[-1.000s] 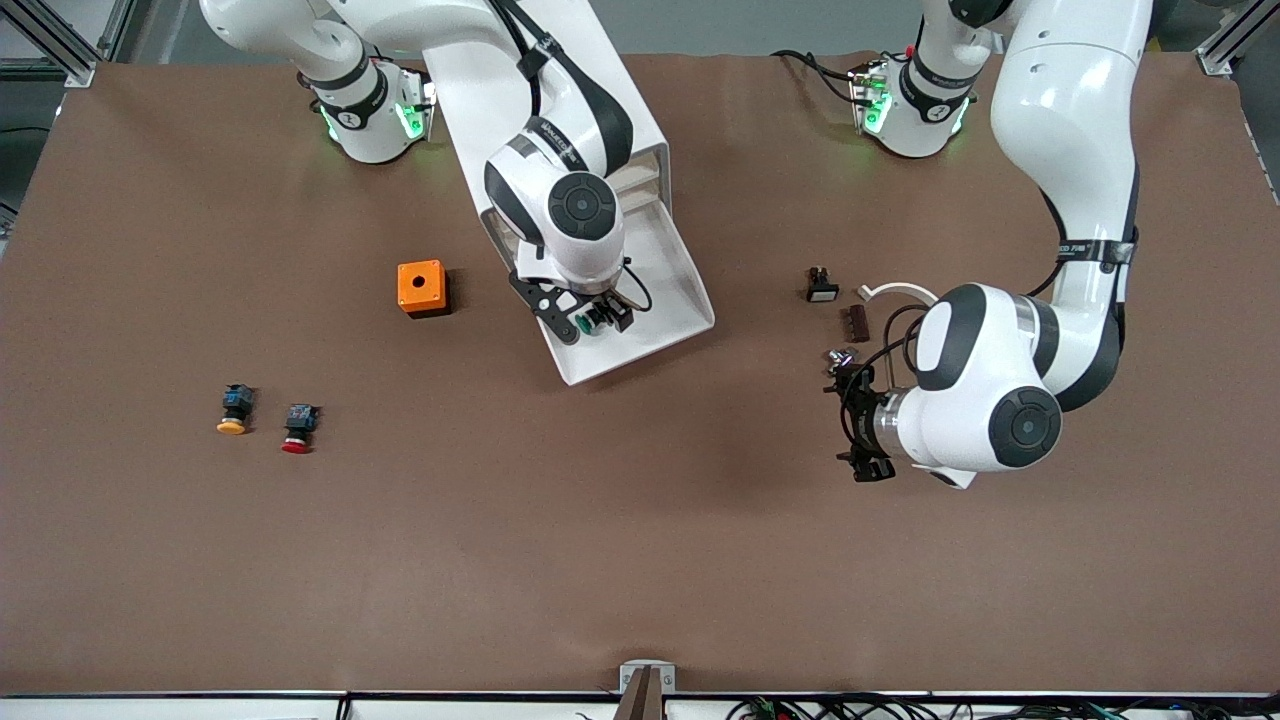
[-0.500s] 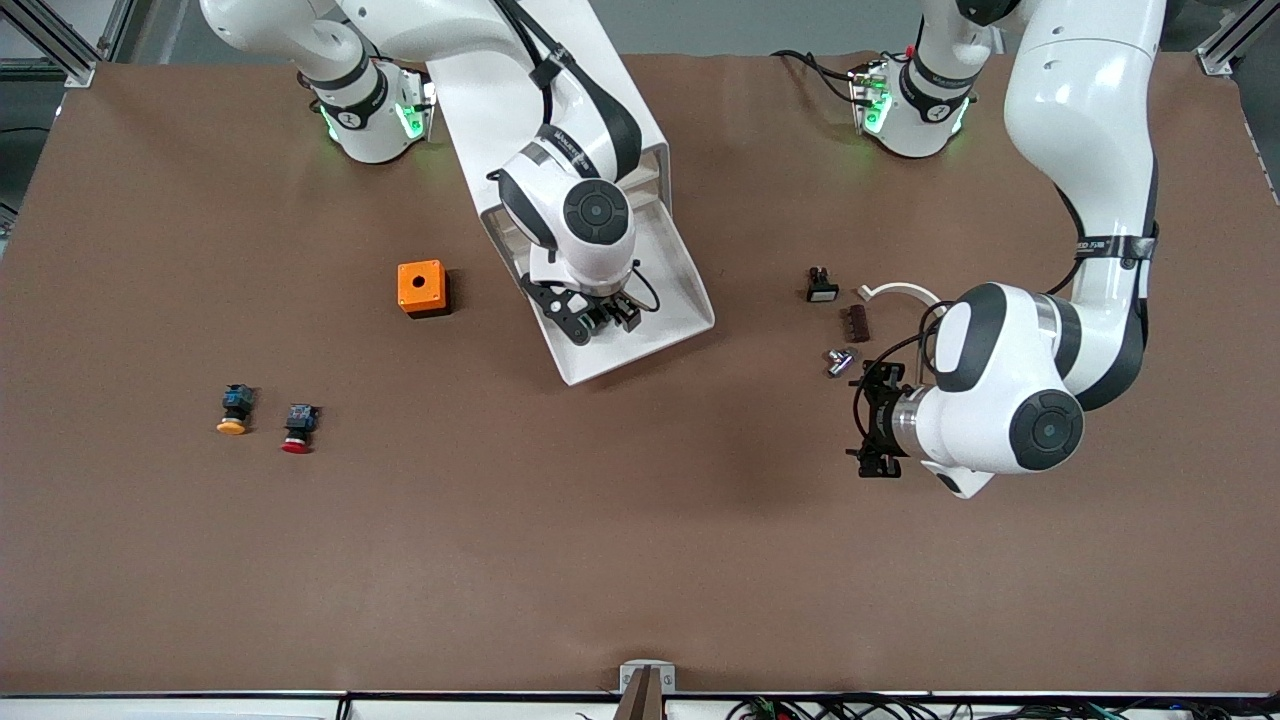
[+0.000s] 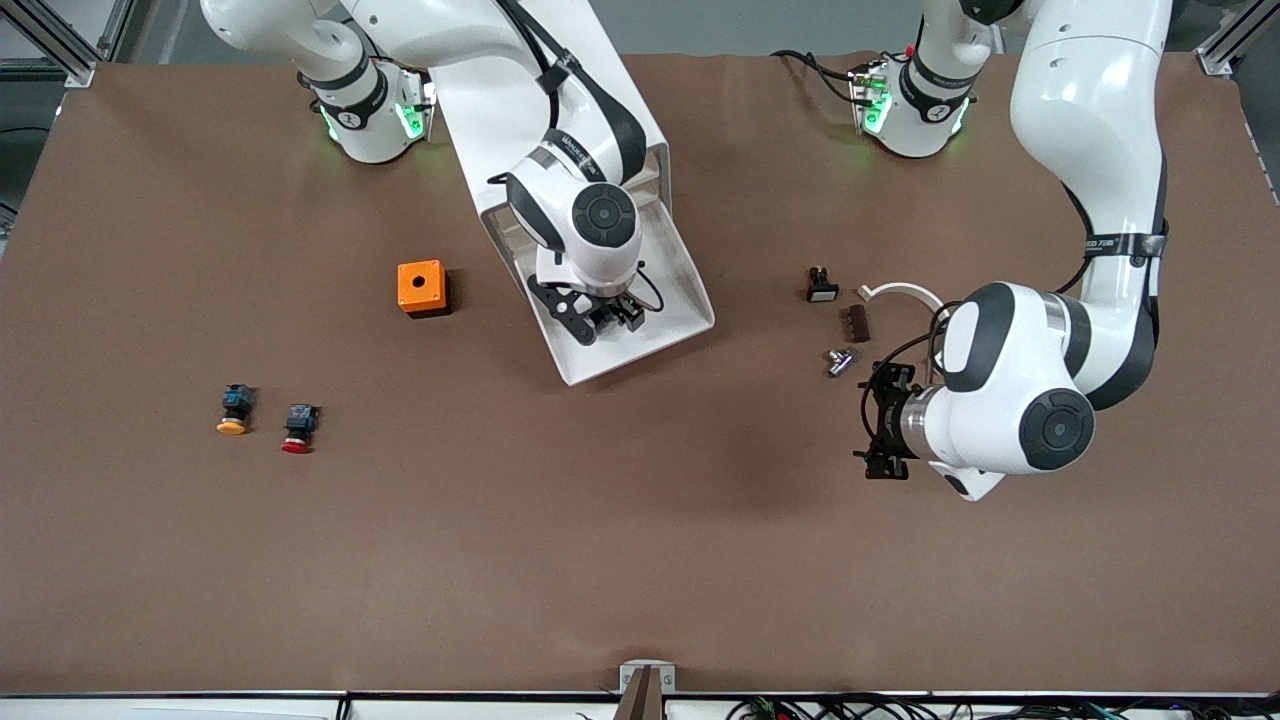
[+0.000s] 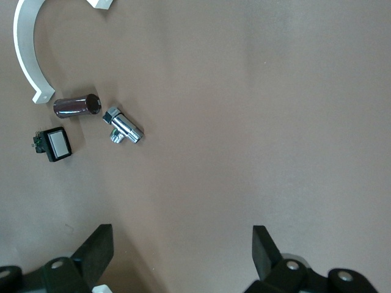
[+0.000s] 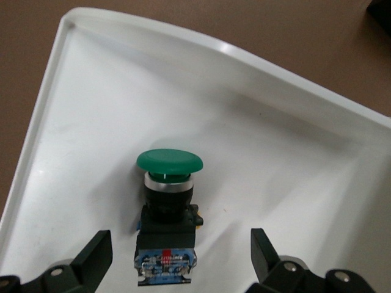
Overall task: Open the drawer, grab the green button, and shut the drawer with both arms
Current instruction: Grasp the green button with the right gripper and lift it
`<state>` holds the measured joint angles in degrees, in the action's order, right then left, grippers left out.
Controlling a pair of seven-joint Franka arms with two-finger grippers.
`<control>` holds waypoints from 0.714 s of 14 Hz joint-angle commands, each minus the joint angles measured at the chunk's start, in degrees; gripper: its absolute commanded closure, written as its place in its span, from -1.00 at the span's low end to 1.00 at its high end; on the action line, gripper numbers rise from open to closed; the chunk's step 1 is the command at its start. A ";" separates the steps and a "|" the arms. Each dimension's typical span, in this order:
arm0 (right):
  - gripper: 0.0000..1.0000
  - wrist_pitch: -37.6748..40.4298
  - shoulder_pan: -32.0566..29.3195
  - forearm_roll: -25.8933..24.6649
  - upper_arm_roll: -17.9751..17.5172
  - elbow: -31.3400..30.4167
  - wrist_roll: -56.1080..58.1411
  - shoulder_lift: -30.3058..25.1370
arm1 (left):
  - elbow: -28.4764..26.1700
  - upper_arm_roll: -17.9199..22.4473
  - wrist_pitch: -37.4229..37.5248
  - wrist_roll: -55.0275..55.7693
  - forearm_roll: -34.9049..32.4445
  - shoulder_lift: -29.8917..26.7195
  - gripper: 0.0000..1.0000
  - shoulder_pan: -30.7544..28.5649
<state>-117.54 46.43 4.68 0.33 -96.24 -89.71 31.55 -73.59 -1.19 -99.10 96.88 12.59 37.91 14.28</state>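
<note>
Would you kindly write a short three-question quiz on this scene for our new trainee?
1. True or false: the green button lies in the open white drawer.
2. Which gripper is over the drawer? A) left gripper B) right gripper
3. Fill in: the left gripper is over bare ____ with fingers open.

Key:
1. True.
2. B: the right gripper, fingers open either side of the button.
3. Table.
</note>
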 commanded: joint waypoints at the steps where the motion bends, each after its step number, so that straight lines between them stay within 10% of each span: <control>1: -0.71 -0.68 0.86 0.85 0.46 0.53 0.15 0.97 | -1.29 -0.12 0.57 -1.86 -1.16 -1.43 -1.00 0.05; 5: 0.28 -0.59 0.95 0.85 0.37 0.88 0.24 0.97 | -2.52 -0.12 1.01 -7.83 -1.07 -1.43 -1.00 -1.35; 10: 0.60 1.60 0.07 1.03 0.37 3.25 0.33 0.79 | -2.52 0.05 0.49 -10.04 -1.07 -1.08 -1.00 -1.62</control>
<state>-117.84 46.73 4.68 0.45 -95.04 -89.71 32.15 -75.09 -1.12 -98.78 88.20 12.52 37.74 12.67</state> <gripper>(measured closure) 0.581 0.000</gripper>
